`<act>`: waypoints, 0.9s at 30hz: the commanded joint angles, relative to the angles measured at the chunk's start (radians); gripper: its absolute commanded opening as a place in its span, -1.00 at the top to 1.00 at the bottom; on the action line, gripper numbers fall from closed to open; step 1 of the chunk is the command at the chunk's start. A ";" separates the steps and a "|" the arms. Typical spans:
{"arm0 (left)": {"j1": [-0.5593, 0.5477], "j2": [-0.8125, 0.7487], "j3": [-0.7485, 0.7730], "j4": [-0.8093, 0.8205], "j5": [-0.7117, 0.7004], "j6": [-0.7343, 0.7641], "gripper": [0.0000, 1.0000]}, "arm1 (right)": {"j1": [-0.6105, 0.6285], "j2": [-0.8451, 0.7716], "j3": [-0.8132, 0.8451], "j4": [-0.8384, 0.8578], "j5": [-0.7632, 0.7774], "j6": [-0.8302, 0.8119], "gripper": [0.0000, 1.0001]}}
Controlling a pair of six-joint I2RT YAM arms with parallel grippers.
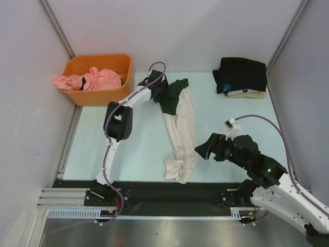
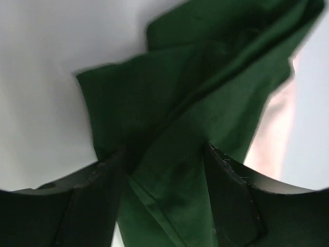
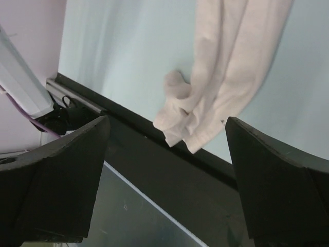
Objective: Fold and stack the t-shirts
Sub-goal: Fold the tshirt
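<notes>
The cream t-shirt with dark green sleeves (image 1: 182,131) lies bunched in a long strip down the middle of the table. Its green top end is at the far end and its cream hem is crumpled near the front edge. My left gripper (image 1: 163,95) is part open at the green cloth (image 2: 169,128), which fills the space between its fingers (image 2: 103,195). My right gripper (image 1: 202,152) is open and empty, hovering just right of the strip's lower part. The cream hem (image 3: 205,103) shows between its spread fingers (image 3: 267,175). A folded black t-shirt with a blue mark (image 1: 241,74) lies on a folded beige one (image 1: 248,94) at the far right.
An orange basket (image 1: 95,98) at the far left holds pink shirts (image 1: 92,78). White walls enclose the table on three sides. A black rail (image 1: 169,193) runs along the front edge and also shows in the right wrist view (image 3: 154,154).
</notes>
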 commanded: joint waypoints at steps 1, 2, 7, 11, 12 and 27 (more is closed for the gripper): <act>0.015 0.038 0.088 -0.135 -0.038 -0.035 -0.32 | 0.007 -0.057 0.052 -0.139 0.101 0.026 -0.99; 0.015 0.025 0.068 -0.129 -0.085 -0.039 -0.32 | 0.007 -0.065 0.063 -0.173 0.109 0.024 -0.99; 0.024 -0.154 -0.151 -0.036 -0.156 -0.044 -0.38 | 0.007 -0.082 0.083 -0.222 0.148 0.012 -0.99; 0.041 -0.267 -0.288 0.076 -0.190 0.008 -0.46 | 0.007 -0.071 0.054 -0.222 0.140 0.013 -0.99; 0.047 -0.262 -0.267 0.057 -0.184 0.017 -0.46 | 0.007 -0.069 0.048 -0.221 0.135 0.016 -0.99; 0.057 -0.098 -0.240 0.191 0.000 0.024 -0.29 | 0.008 -0.114 0.040 -0.245 0.142 0.038 -0.98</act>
